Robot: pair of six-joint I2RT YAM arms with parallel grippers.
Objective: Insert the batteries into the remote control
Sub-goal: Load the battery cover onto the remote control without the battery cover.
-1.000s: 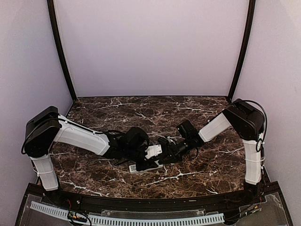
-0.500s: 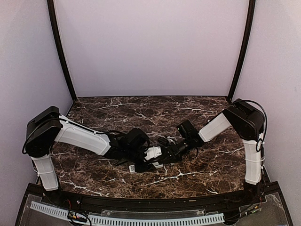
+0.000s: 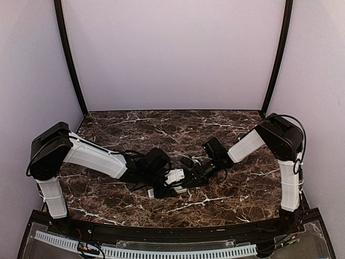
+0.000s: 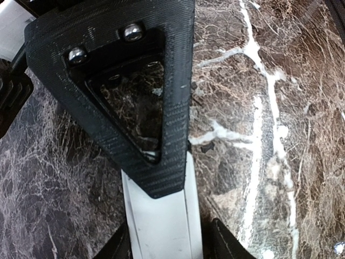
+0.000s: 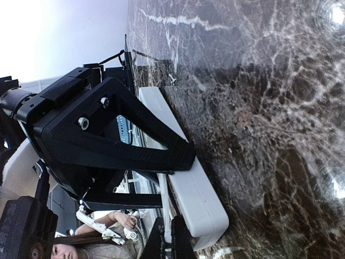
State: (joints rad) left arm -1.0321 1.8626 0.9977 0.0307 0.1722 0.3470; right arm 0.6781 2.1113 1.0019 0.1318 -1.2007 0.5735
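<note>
As far as I can tell, the loading hasn't got anywhere yet. The remote control [image 5: 197, 202] lies flat on the marble table [image 3: 215, 129] mid-workspace, and I can't spot the batteries or the back recess in any view. My left gripper [image 3: 163, 177] straddles one end of the remote with its jaws partway apart, but I can't tell if it's actually pinching. The right gripper [image 3: 192, 174] is closed tight, its tip right at the remote, a thin white piece visible between its fingers. Both arms crowd that one spot and block my overhead look.
</note>
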